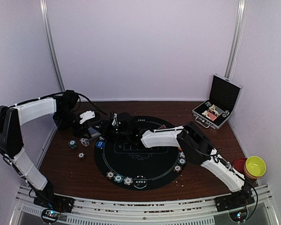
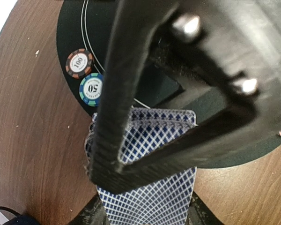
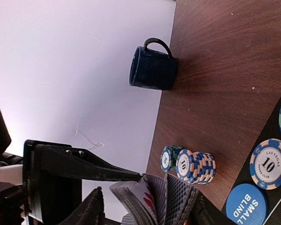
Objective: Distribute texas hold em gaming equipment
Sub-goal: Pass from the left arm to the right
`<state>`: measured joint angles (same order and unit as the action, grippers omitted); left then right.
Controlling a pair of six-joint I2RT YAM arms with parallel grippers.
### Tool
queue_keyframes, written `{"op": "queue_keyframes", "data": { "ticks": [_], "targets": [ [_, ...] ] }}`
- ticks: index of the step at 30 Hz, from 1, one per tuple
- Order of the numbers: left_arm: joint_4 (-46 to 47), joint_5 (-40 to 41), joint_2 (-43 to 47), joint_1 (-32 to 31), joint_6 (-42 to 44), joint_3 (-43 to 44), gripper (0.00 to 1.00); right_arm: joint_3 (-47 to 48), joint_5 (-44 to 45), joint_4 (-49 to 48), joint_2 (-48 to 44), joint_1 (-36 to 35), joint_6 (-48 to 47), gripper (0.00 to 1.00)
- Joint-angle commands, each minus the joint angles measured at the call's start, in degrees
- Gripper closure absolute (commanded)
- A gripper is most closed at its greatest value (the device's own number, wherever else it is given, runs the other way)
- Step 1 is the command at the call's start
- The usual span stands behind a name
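Note:
A deck of blue-checked playing cards (image 2: pixel 154 197) sits between my left gripper's (image 2: pixel 144 212) two fingers, which are shut on it. My right gripper (image 3: pixel 147 206) straddles the fanned end of the deck (image 3: pixel 164 197). One finger touches the cards and a gap shows at the other, so it stands open. One right finger (image 2: pixel 107 117) lies across the card backs. Both grippers meet over the far left of the black mat (image 1: pixel 140 164). Poker chips (image 2: pixel 84 77) lie at the mat's edge, and two chip stacks (image 3: pixel 196 166) stand on the wood. A blue "small blind" disc (image 3: pixel 246 204) lies nearby.
A dark blue mug (image 3: pixel 152 70) stands on the table by the wall. Loose chips (image 1: pixel 79 144) lie left of the mat, and more sit along its front (image 1: pixel 119 178) and right (image 1: pixel 180 161) rims. An open black case (image 1: pixel 220 101) is at back right, and a yellow bowl (image 1: pixel 255 165) is near right.

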<state>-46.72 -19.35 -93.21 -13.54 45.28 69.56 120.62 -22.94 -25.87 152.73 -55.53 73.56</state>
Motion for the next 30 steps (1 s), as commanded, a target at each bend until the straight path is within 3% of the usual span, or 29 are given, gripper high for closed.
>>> {"op": "queue_keyframes", "data": {
  "ticks": [1,7,11,14,15,24,30],
  "targets": [
    [2.3,-1.2,1.8,-1.3,-0.7,-0.7,0.48,2.0,-0.4,-0.8,1.8,-0.3,1.1,0.51],
    [3.2,-0.8,1.1,-1.9,-1.0,-1.5,0.42,1.1,-2.0,-2.4,1.7,-0.4,1.6,0.80],
    [3.8,-1.1,1.3,-2.0,-1.3,-2.0,0.28,-0.7,-2.9,-4.1,0.6,-0.4,2.2,1.00],
    [4.3,-1.4,2.1,-2.0,-1.6,-2.1,0.05,-2.8,-2.8,-4.3,-1.1,-0.3,1.5,1.00],
    [4.3,-1.6,2.4,-2.0,-1.7,-1.9,0.03,-3.5,-2.8,-4.5,-1.8,-0.3,1.3,1.00],
    [4.6,-7.5,6.2,-2.3,-2.1,-1.4,0.02,-19.6,-2.3,-8.9,-13.8,1.2,-0.7,1.00],
    [13.9,-10.2,10.7,-5.7,-6.1,-4.8,0.02,-32.6,-1.2,-11.7,-24.9,2.4,-3.5,1.00]
  ]
}}
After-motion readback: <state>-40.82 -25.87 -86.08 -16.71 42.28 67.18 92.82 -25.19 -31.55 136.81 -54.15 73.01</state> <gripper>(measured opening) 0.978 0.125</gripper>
